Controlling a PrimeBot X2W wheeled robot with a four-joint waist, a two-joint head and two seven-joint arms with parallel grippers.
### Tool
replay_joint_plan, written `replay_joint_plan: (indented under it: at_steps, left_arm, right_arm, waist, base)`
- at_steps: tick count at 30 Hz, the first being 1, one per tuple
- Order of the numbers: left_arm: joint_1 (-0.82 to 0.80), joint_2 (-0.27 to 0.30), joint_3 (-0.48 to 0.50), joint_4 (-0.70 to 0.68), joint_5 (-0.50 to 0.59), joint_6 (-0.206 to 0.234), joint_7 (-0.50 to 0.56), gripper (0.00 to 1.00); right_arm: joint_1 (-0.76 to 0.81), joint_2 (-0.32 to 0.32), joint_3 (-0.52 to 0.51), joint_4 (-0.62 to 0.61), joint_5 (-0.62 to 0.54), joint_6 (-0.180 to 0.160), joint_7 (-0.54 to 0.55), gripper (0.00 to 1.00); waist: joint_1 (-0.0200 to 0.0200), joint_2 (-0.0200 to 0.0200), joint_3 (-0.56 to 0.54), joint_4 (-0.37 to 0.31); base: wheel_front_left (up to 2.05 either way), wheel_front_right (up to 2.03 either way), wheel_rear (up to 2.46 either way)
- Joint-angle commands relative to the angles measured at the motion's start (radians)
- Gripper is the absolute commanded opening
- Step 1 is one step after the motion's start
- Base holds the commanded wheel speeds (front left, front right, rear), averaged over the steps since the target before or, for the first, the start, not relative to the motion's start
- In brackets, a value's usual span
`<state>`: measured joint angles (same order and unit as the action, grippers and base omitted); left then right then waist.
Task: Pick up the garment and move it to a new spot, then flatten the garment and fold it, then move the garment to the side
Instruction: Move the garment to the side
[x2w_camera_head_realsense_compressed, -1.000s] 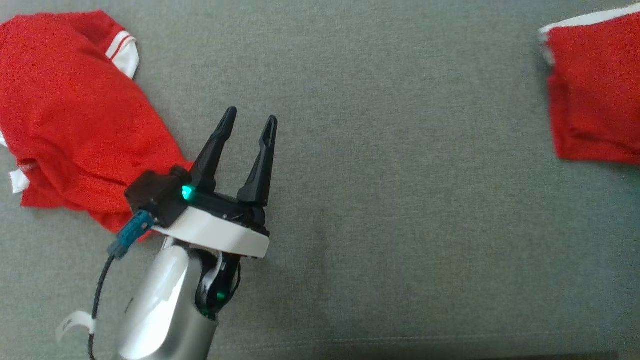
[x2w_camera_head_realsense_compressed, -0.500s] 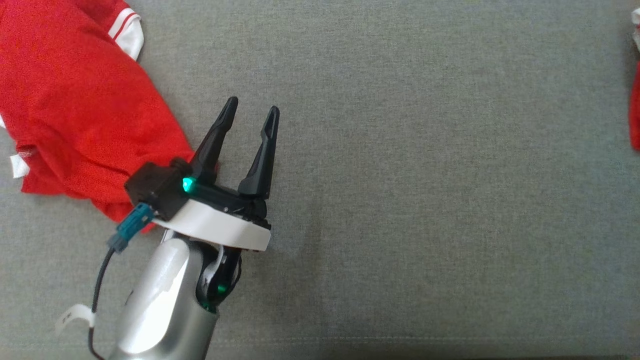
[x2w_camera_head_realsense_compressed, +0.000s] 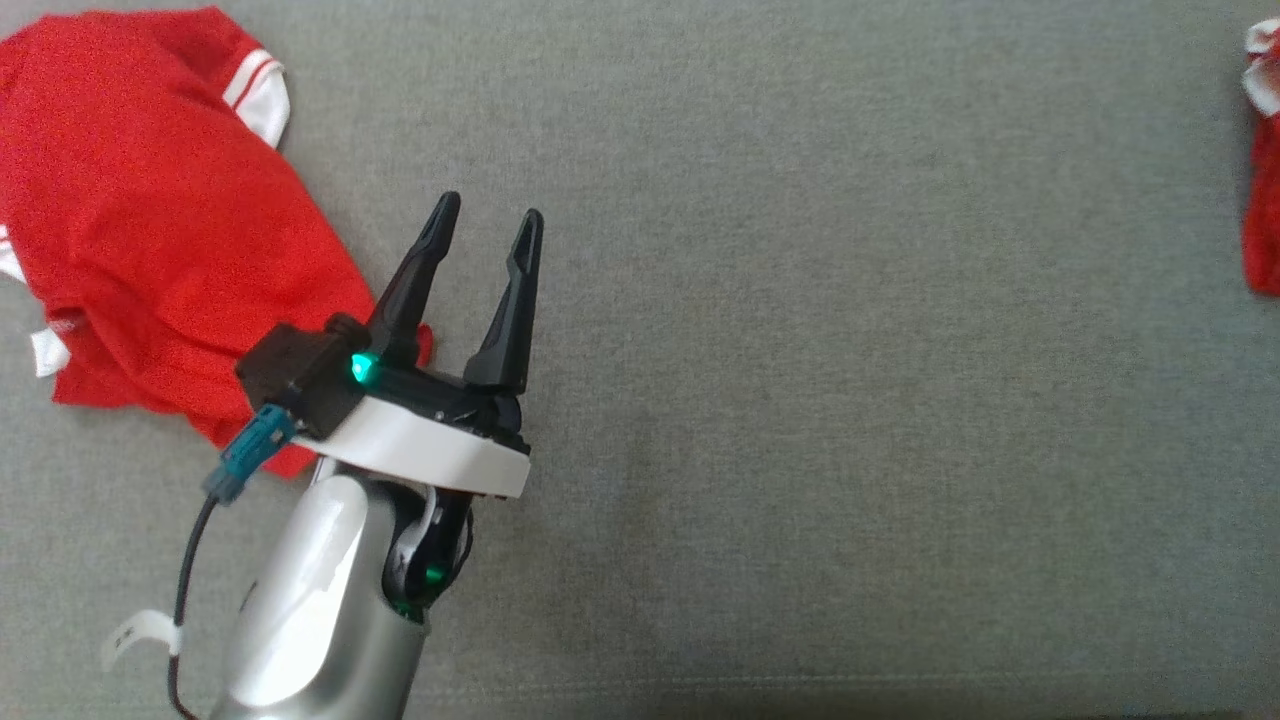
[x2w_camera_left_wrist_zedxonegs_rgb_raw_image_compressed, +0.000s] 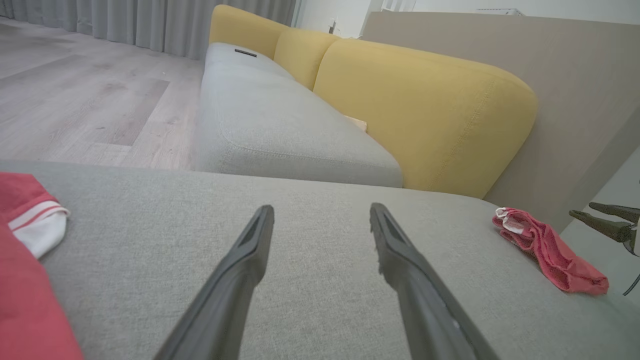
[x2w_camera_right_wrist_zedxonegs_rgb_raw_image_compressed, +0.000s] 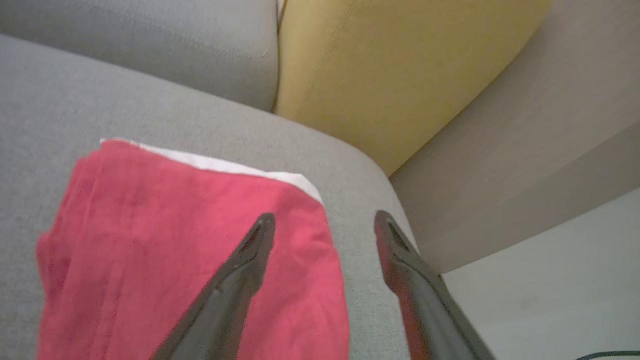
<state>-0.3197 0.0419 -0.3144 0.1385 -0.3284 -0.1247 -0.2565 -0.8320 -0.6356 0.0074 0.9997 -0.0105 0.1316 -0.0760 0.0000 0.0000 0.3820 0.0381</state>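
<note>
A folded red garment (x2w_camera_right_wrist_zedxonegs_rgb_raw_image_compressed: 165, 250) with a white edge lies on the right end of the grey cushion (x2w_camera_right_wrist_zedxonegs_rgb_raw_image_compressed: 45, 95). My right gripper (x2w_camera_right_wrist_zedxonegs_rgb_raw_image_compressed: 324, 217) stands open just above its near corner, holding nothing. The same garment (x2w_camera_head_realsense_compressed: 1262, 210) shows at the head view's right edge and as a flat pile (x2w_camera_left_wrist_zedxonegs_rgb_raw_image_compressed: 550, 250) in the left wrist view, with the right gripper (x2w_camera_left_wrist_zedxonegs_rgb_raw_image_compressed: 582, 210) beyond it. A second, crumpled red garment (x2w_camera_head_realsense_compressed: 150, 230) with a white striped cuff lies at the left. My left gripper (x2w_camera_head_realsense_compressed: 487, 208) is open beside its right edge, over bare cushion.
The grey cushion (x2w_camera_head_realsense_compressed: 850, 400) stretches wide between the two garments. Yellow backrests (x2w_camera_left_wrist_zedxonegs_rgb_raw_image_compressed: 425, 110) and another grey seat (x2w_camera_left_wrist_zedxonegs_rgb_raw_image_compressed: 270, 125) lie beyond it. A taupe panel (x2w_camera_right_wrist_zedxonegs_rgb_raw_image_compressed: 500, 165) and pale floor drop off past the cushion's right corner.
The folded garment has slid to the right, leaving only a sliver at the head view's edge. The left arm and crumpled garment have barely shifted, with the picture wobbling a little.
</note>
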Motion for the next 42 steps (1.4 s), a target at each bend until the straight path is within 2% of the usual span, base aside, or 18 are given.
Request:
replay_joint_plan:
  at_steps: [1,7,12,18,23,27,32,42]
  left_arm:
    - [-0.015,0.008,0.031,-0.029,-0.002,-0.006,-0.005,1.0]
    - [0.021,0.008,0.056,-0.03,-0.007,-0.006,-0.005,1.0]
    - [0.064,0.008,0.085,-0.038,-0.009,-0.006,-0.005,1.0]
    - [0.131,0.008,0.124,-0.062,-0.007,-0.006,-0.005,1.0]
    - [0.173,0.008,0.145,-0.059,-0.021,-0.006,-0.005,1.0]
    - [0.201,0.008,0.136,-0.049,-0.028,-0.006,-0.005,1.0]
    - [0.238,0.008,0.125,-0.012,-0.057,-0.006,-0.005,1.0]
    - [0.28,0.008,0.123,0.002,-0.067,-0.006,-0.005,1.0]
  right_arm:
    - [-0.007,-0.021,-0.002,-0.04,-0.01,-0.001,-0.021,1.0]
    - [0.049,0.114,-0.014,-0.138,0.006,-0.001,-0.094,1.0]
    - [0.122,0.256,-0.006,-0.3,0.065,-0.001,-0.13,1.0]
    - [0.285,0.423,-0.03,-0.525,0.115,-0.001,-0.113,1.0]
    - [0.441,0.534,-0.021,-0.646,0.124,-0.001,-0.108,1.0]
    - [0.561,0.572,-0.028,-0.674,0.135,-0.001,-0.127,1.0]
    - [0.666,0.583,-0.044,-0.688,0.133,-0.001,-0.162,1.0]
    - [0.738,0.585,-0.041,-0.736,0.167,-0.001,-0.184,1.0]
  waist:
    - [0.0,0.0,-0.022,-0.007]
    - [0.0,0.0,-0.115,-0.025]
    - [0.0,0.0,-0.19,-0.042]
    - [0.0,0.0,-0.27,-0.057]
    - [0.0,0.0,-0.313,-0.059]
    - [0.0,0.0,-0.336,-0.052]
    - [0.0,0.0,-0.361,-0.048]
    - [0.0,0.0,-0.378,-0.056]
  base:
    - [0.0,0.0,0.0]
    - [0.0,0.0,0.0]
    - [0.0,0.0,0.0]
    - [0.0,0.0,0.0]
    - [0.0,0.0,0.0]
    - [0.0,0.0,0.0]
    - [0.0,0.0,0.0]
    - [0.0,0.0,0.0]
